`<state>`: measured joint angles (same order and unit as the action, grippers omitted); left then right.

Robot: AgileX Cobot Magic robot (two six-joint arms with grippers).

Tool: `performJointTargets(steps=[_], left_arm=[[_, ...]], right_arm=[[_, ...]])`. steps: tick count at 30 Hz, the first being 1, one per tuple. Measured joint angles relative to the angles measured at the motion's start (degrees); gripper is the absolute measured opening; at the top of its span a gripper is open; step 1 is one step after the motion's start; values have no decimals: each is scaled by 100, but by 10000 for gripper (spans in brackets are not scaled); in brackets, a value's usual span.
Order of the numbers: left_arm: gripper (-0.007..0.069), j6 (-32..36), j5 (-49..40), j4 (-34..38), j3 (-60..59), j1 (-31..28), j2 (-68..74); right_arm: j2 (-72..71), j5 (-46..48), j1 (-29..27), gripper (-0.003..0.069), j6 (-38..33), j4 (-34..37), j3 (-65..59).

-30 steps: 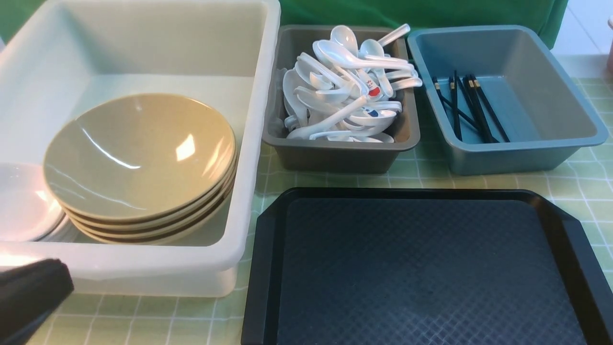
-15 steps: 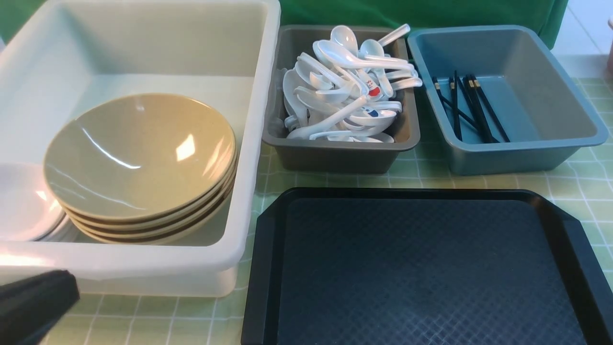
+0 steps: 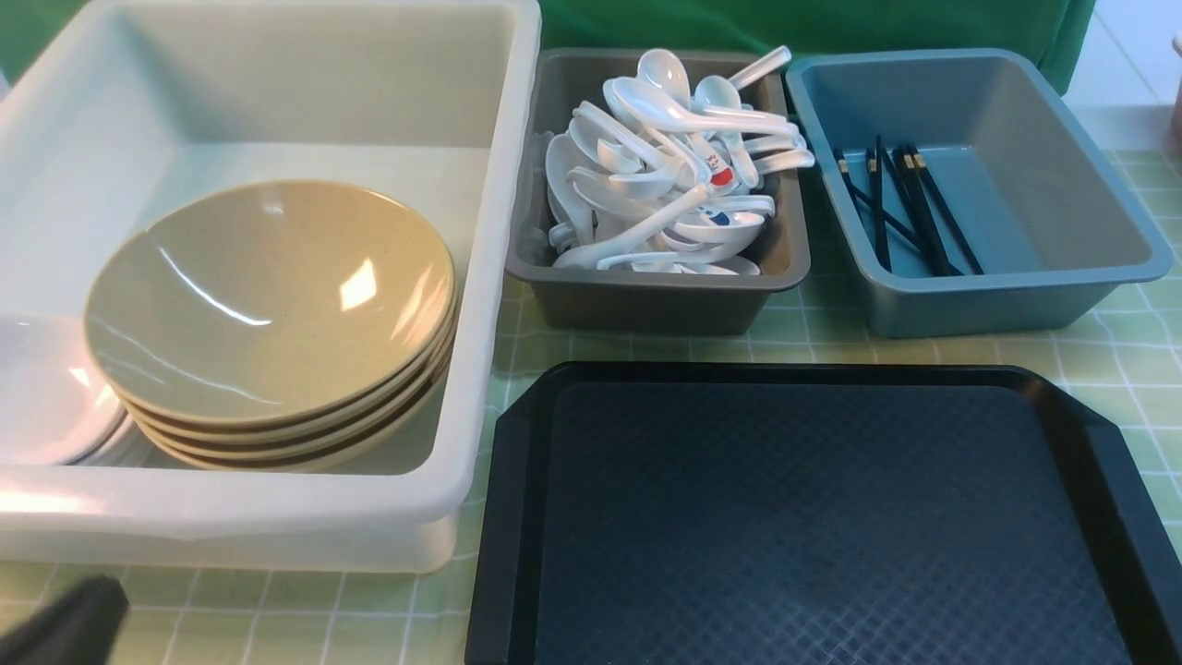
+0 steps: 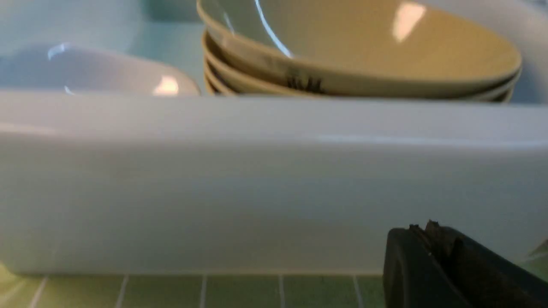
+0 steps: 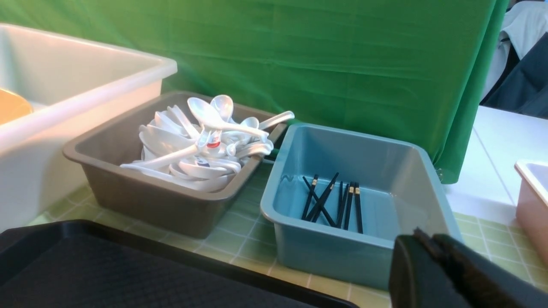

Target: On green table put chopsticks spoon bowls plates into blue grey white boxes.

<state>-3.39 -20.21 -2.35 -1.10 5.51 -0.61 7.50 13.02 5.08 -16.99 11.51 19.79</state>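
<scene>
On the green table (image 3: 1136,351) the big white box (image 3: 499,277) holds a stack of tan bowls (image 3: 268,305) and white plates (image 3: 46,397) beside them. White spoons (image 3: 665,185) fill the grey box (image 3: 646,300). Black chopsticks (image 3: 900,208) lie in the blue box (image 3: 997,296). My left gripper (image 3: 65,623) is low in front of the white box's near wall (image 4: 257,192), shut and empty (image 4: 421,229). My right gripper (image 5: 421,239) hangs shut and empty, near the blue box's (image 5: 342,244) front corner; the front view does not show it.
A black textured tray (image 3: 813,517) with nothing on it lies in front of the grey and blue boxes. A green cloth backdrop (image 5: 299,55) hangs behind the boxes. A pink container (image 5: 535,201) stands off to the right of the blue box.
My left gripper has sunk lower and back toward the bottom-left corner of the front view, away from the white box's rim. Nothing else has moved.
</scene>
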Motion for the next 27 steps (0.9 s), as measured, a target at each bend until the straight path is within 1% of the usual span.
performJointTargets(steps=[8,27], left_arm=[[-2,224,45,103,-8,0,-12],[-2,230,60,119,-13,0,-12]], right_arm=[[0,12,0,47,0,0,-24],[0,12,0,58,0,0,-31]])
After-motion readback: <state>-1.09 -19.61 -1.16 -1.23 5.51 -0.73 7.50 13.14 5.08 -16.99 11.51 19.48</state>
